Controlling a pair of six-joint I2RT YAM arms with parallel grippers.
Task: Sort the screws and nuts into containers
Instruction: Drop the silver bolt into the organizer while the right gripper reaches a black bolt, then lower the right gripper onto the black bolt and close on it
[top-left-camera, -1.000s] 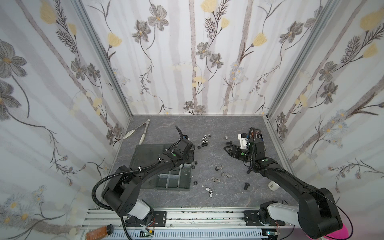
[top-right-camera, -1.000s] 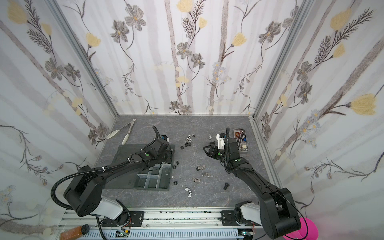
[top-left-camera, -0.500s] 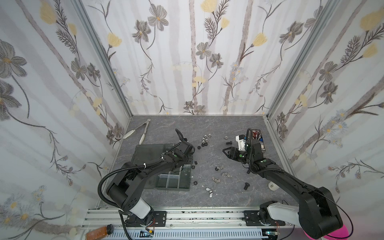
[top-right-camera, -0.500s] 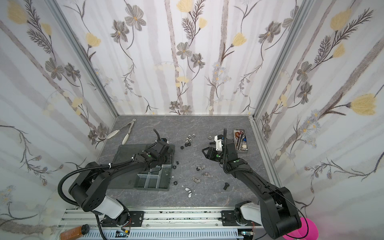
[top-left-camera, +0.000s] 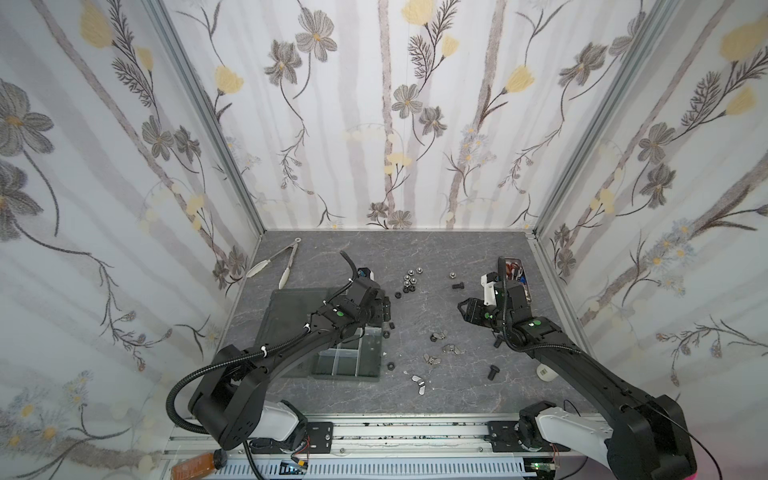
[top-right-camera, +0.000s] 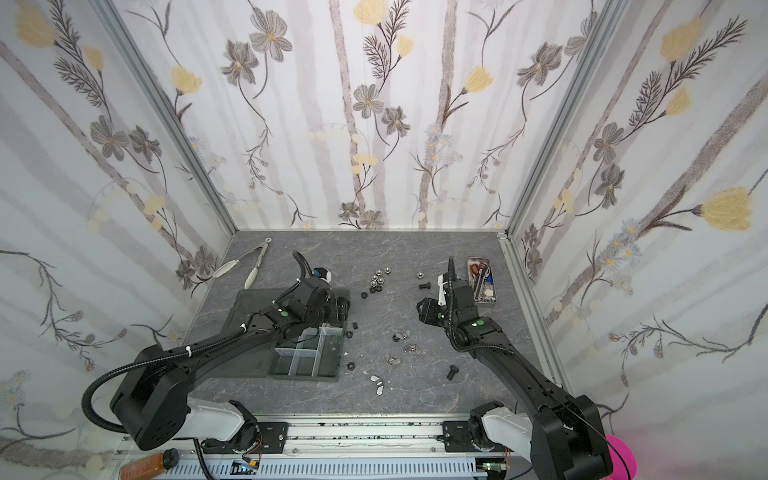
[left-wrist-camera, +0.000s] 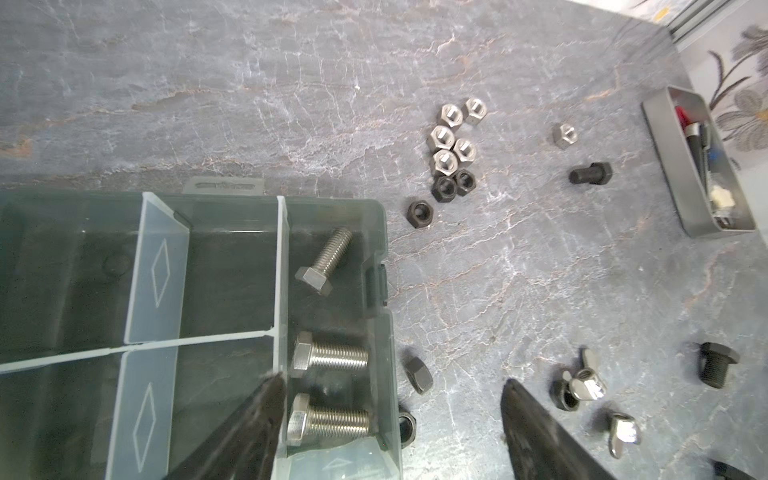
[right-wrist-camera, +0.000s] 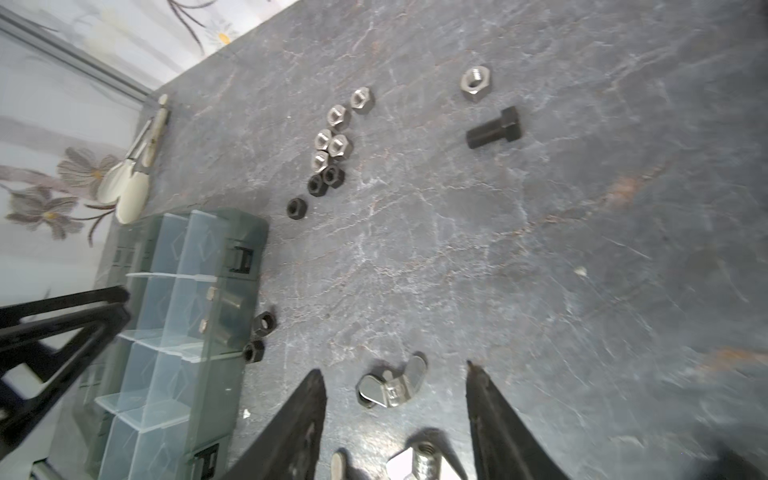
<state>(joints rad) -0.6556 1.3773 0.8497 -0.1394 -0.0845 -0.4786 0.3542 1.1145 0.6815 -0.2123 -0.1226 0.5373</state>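
left gripper (left-wrist-camera: 390, 382) spread wide and empty over a corner of the organiser tray (left-wrist-camera: 376, 216), three silver screws (left-wrist-camera: 330, 359) lying in its end cells (left-wrist-camera: 345, 301), right gripper (right-wrist-camera: 395, 370) apart, empty, above a silver wing nut (right-wrist-camera: 392, 388) on the desk (right-wrist-camera: 582, 249), hex nuts (left-wrist-camera: 453, 141) clustered loose beyond

You cannot see the organiser tray's (top-left-camera: 371, 354) far cells in both top views; the left arm (top-left-camera: 332, 321) covers them.
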